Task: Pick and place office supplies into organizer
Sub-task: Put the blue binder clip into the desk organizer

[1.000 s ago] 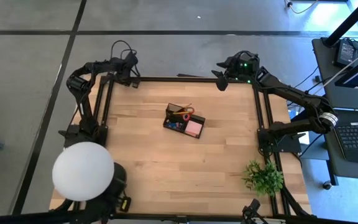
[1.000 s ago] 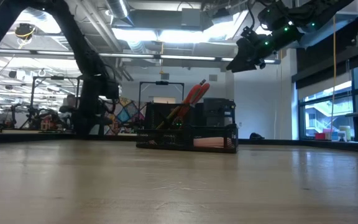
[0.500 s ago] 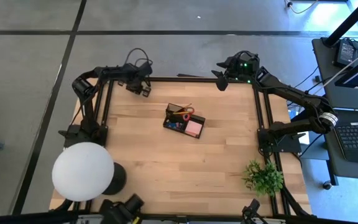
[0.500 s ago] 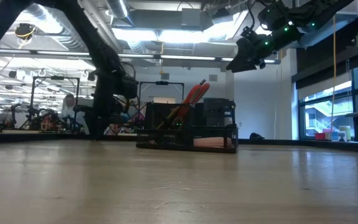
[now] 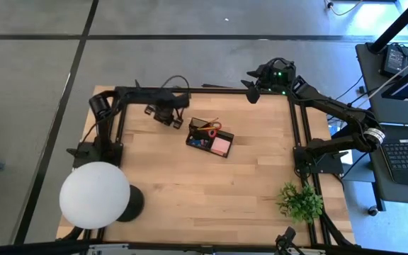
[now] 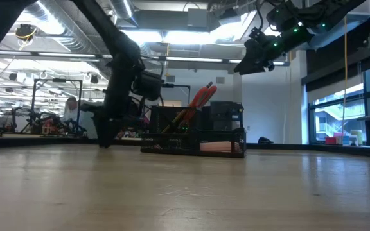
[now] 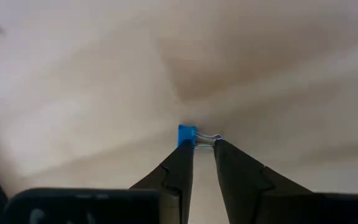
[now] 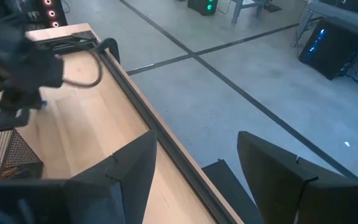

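Left pincer (image 5: 176,122) hangs low over the bench (image 5: 190,177), just beside the organizer (image 5: 210,137), its fingers (image 7: 180,165) narrowed on a tiny blue clip (image 7: 187,135) with wire handles. Red-handled scissors (image 6: 198,101) lean up out of the organizer, and a pink sticky-note block (image 5: 221,146) fills one compartment. Right pincer (image 5: 251,90) waits with fingers wide and empty above the bench's far right corner. White round lamp (image 5: 95,195) and green plant (image 5: 300,201) stand at the near corners, well apart from the organizer.
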